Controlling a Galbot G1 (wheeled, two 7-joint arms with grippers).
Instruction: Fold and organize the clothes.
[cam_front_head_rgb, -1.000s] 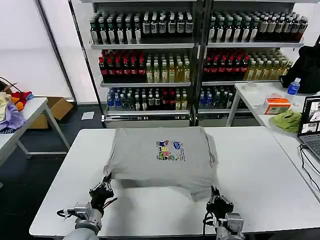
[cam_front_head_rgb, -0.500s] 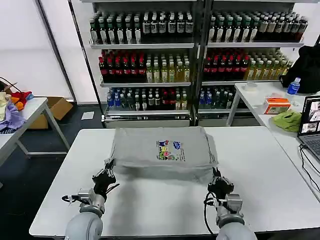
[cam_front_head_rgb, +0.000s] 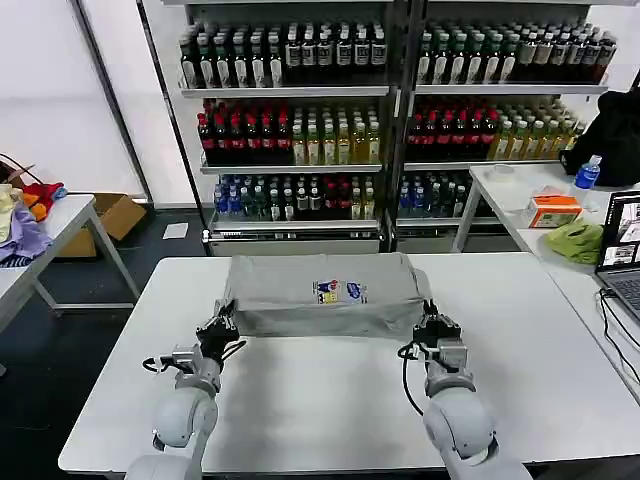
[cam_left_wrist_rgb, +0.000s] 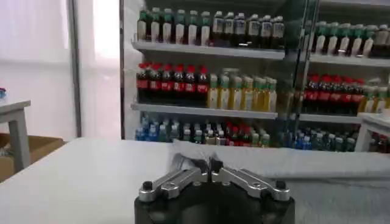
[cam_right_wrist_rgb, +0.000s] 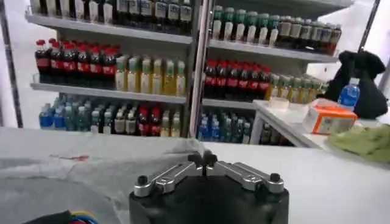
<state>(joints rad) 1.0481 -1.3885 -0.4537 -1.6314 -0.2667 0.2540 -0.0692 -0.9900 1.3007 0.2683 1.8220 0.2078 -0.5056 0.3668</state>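
A light grey shirt (cam_front_head_rgb: 300, 300) with a small multicoloured chest print (cam_front_head_rgb: 340, 291) lies on the white table (cam_front_head_rgb: 320, 400), folded into a narrow band across its far half. My left gripper (cam_front_head_rgb: 224, 322) is shut on the shirt's near left corner. My right gripper (cam_front_head_rgb: 432, 325) is shut on the near right corner. In the left wrist view the gripper (cam_left_wrist_rgb: 207, 164) pinches a grey fabric edge (cam_left_wrist_rgb: 180, 161). In the right wrist view the gripper (cam_right_wrist_rgb: 203, 159) holds grey cloth (cam_right_wrist_rgb: 91, 164) that spreads away to one side.
Shelves of bottles (cam_front_head_rgb: 300, 120) stand behind the table. A side table (cam_front_head_rgb: 560, 230) on the right carries a lime-green cloth (cam_front_head_rgb: 577, 241), an orange box (cam_front_head_rgb: 553, 210), a bottle and a laptop (cam_front_head_rgb: 622, 250). Coloured fabrics (cam_front_head_rgb: 25, 215) lie on a left table.
Both grippers have moved away from me across the table, carrying the shirt's near edge up and over. The shirt now looks much narrower front to back.
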